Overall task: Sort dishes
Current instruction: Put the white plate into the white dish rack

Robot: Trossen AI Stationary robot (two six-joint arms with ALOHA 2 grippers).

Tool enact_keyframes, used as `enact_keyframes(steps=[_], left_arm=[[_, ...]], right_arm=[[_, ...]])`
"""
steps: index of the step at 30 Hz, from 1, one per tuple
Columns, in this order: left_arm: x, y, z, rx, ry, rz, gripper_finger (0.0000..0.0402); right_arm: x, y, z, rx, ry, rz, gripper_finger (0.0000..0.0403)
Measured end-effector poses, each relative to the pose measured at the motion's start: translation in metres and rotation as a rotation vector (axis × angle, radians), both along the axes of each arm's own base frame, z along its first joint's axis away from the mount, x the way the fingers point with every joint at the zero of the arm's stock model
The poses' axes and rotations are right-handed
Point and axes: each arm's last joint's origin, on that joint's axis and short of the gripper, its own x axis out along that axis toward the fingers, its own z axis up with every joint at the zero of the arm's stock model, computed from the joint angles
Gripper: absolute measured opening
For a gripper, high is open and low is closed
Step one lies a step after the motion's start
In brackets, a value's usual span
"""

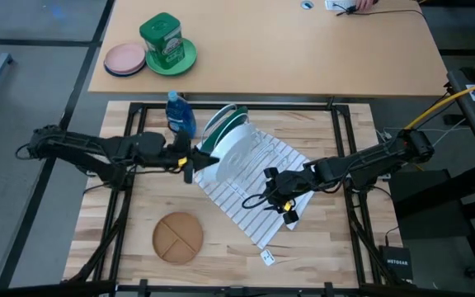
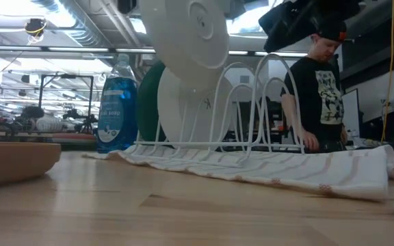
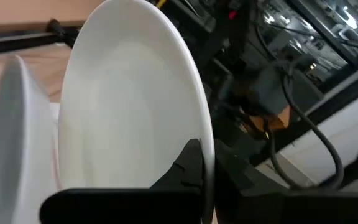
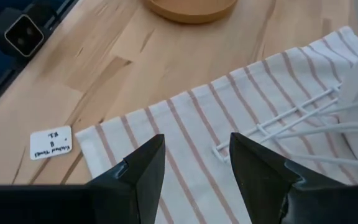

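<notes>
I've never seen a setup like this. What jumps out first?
The left pincer grips the rim of a white plate, holding it above the wire rack, where another white plate and a dark green plate stand. The right pincer hangs open over the striped towel; a tan plate lies near the table's front.

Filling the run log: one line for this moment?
left gripper: shut on white plate, above rack | right gripper: open, over towel
</notes>
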Motion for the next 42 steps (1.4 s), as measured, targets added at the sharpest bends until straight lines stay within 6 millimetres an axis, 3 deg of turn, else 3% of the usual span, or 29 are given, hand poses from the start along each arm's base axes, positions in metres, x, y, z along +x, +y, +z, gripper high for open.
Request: enact_keyframes(steps=[7, 17, 24, 32, 42], left_arm=[[0.008, 0.025, -0.004, -0.011, 0.015, 0.033, 0.0], [0.051, 0.059, -0.042, -0.052, 0.078, -0.039, 0.0], [0.067, 0.077, -0.069, -0.085, 0.178, -0.034, 0.0], [0.073, 0.084, -0.083, -0.105, 0.225, -0.019, 0.0004], [0.074, 0.084, -0.082, -0.062, 0.215, -0.021, 0.0062]], right_arm=[[-0.001, 0.0, -0.006, -0.004, -0.011, 0.006, 0.0183], [0.0, -0.001, -0.007, -0.032, -0.034, 0.003, 0.0183], [0.002, 0.0, -0.006, -0.027, -0.055, 0.003, 0.0183], [0.002, 0.0, -0.006, -0.028, -0.055, 0.004, 0.0183], [0.002, 0.0, -0.006, -0.028, -0.054, 0.003, 0.0183]])
